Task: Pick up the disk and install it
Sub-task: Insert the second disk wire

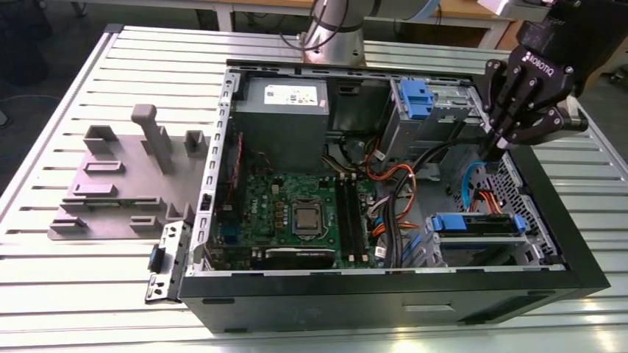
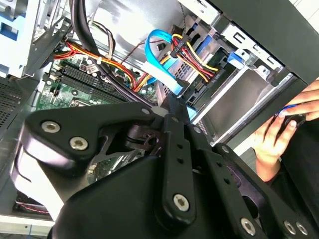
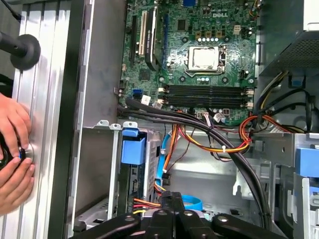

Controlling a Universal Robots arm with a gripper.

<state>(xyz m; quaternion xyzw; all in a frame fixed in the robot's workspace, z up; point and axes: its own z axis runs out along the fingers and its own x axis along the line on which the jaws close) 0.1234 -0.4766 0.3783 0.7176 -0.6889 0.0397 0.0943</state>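
Observation:
The open computer case (image 1: 393,283) lies on its side on the slatted table. The disk (image 1: 476,224) sits edge-on in the drive bay at the case's near corner on the exterior view's right. Only its blue rail end (image 3: 133,151) shows; its face is hidden. Red, yellow and blue cables (image 3: 164,174) run up to that bay. My gripper (image 1: 498,141) hangs above the case's side on the exterior view's right, over the cables and a little behind the bay. Its fingers meet tip to tip in both wrist views (image 3: 172,195) (image 2: 169,112), with a blue cable loop (image 3: 192,201) right beside them.
A grey power supply box (image 1: 284,110) and an upright blue latch (image 1: 417,99) stand at the case's far end, and the green motherboard (image 1: 294,213) lies in the middle. A grey fixture plate (image 1: 118,184) lies on the exterior view's left. A person's hands hold a small black object beside the case.

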